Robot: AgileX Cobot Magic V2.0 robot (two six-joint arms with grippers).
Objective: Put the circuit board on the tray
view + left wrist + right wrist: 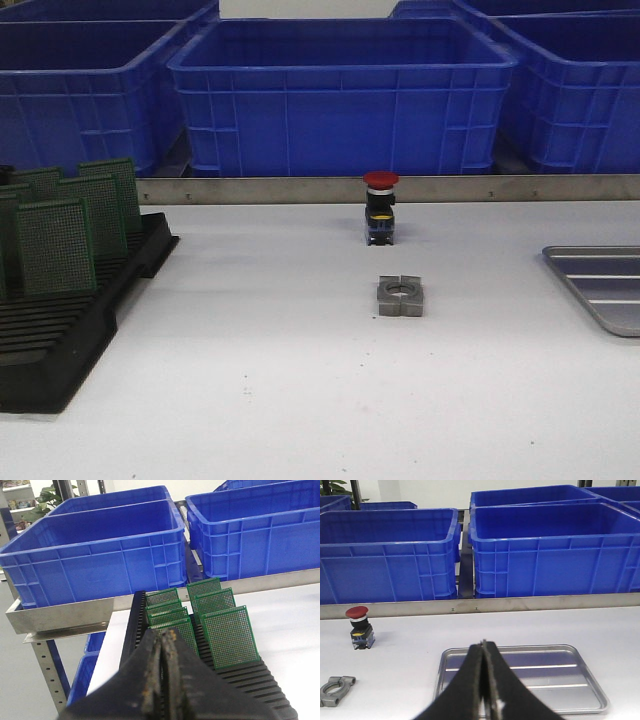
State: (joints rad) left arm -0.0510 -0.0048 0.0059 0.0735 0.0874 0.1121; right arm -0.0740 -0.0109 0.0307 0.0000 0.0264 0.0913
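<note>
Several green perforated circuit boards (57,243) stand upright in a black slotted rack (60,340) at the table's left. The left wrist view shows the same boards (229,636) in two rows. My left gripper (165,632) is shut with nothing between its fingers, held level well short of the nearest board. The silver tray (600,285) lies at the table's right edge with nothing in it. My right gripper (484,644) is shut and holds nothing, held level well short of the tray's (580,682) near side. Neither gripper shows in the front view.
A red-capped push button (381,206) stands at the table's middle back, and a grey metal clamp block (401,296) lies in front of it. Big blue bins (340,95) sit behind a metal rail (500,188) along the table's far edge.
</note>
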